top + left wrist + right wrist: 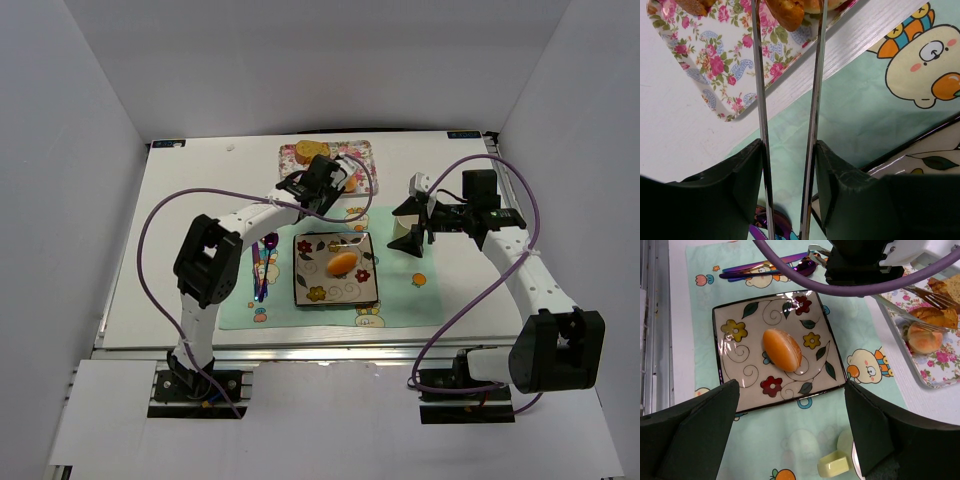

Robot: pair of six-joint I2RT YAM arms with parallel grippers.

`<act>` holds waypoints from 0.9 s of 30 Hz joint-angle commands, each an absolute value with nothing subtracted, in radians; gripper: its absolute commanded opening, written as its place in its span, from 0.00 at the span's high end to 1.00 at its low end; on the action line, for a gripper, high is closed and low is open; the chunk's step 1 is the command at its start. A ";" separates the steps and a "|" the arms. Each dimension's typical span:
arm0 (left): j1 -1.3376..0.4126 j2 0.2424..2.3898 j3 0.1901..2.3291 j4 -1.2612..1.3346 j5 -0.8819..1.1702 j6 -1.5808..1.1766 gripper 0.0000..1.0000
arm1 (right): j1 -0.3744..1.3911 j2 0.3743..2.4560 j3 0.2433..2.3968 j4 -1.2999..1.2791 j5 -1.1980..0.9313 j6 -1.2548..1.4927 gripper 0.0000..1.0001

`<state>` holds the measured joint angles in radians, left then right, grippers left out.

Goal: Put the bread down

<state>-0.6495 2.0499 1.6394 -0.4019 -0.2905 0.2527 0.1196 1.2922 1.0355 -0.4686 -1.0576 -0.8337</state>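
One brown bread piece lies on the floral tray between the blades of the tongs, which stand apart; contact cannot be confirmed. The left gripper clamps the tongs. Probable fault: an insufficient squeeze lets the bread slip out before it reaches the plate.

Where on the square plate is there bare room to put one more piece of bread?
The square plate is bare along its near rim, between the bun and the placemat, and on the side toward the purple cutlery. The floral tray is crowded with breads and the tongs.
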 commanded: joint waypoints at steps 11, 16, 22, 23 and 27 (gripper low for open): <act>-0.638 1.991 1.641 -0.373 -0.328 0.241 0.55 | 0.112 1.272 1.045 -0.451 -1.091 -0.833 0.11; -0.632 1.983 1.638 -0.374 -0.334 0.238 0.69 | 0.113 1.272 1.046 -0.453 -1.091 -0.831 0.11; -0.617 1.951 1.641 -0.371 -0.344 0.218 0.96 | 0.113 1.272 1.048 -0.454 -1.094 -0.831 0.11; -0.614 1.947 1.640 -0.368 -0.344 0.215 0.98 | 0.112 1.272 1.048 -0.456 -1.095 -0.831 0.11; -0.601 1.922 1.637 -0.368 -0.348 0.201 1.00 | 0.112 1.272 1.048 -0.456 -1.094 -0.831 0.11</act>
<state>-0.6144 2.0239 1.6363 -0.3885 -0.3279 0.2241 0.1177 1.2922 1.0355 -0.4686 -1.0626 -0.8333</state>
